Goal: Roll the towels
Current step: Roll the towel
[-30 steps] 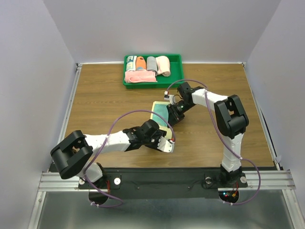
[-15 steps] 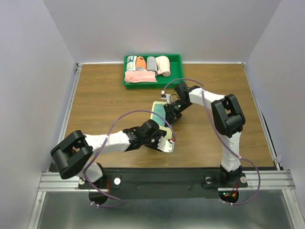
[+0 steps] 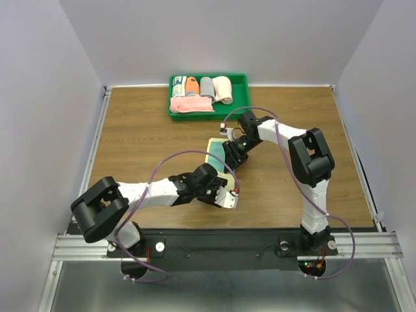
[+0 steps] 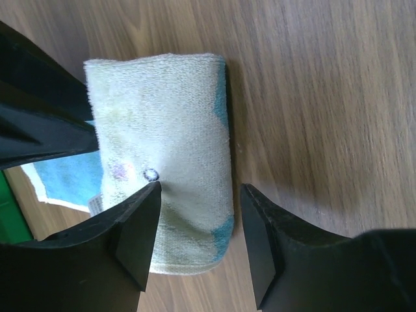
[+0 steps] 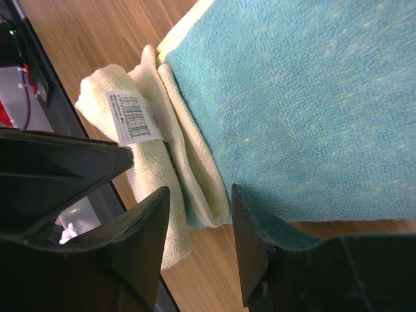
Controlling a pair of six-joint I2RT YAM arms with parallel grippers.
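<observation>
A teal towel with pale yellow edges lies mid-table, its near end wound into a pale roll. My left gripper is open and straddles that roll's end. One finger lies against the cloth and the other stands a little apart from it. My right gripper is open at the towel's right edge. The folded yellow hem sits between its fingers, beside the flat teal part. A peach-pink rolled towel rests in the green tray.
The tray at the back also holds a grey roll, an orange roll, a white-green roll and a loose pink cloth. A barcode label hangs from the roll. Bare wood surrounds the teal towel.
My right gripper shifted slightly left along the towel's edge and its jaws opened, letting go of the hem. The left gripper stayed over the roll.
</observation>
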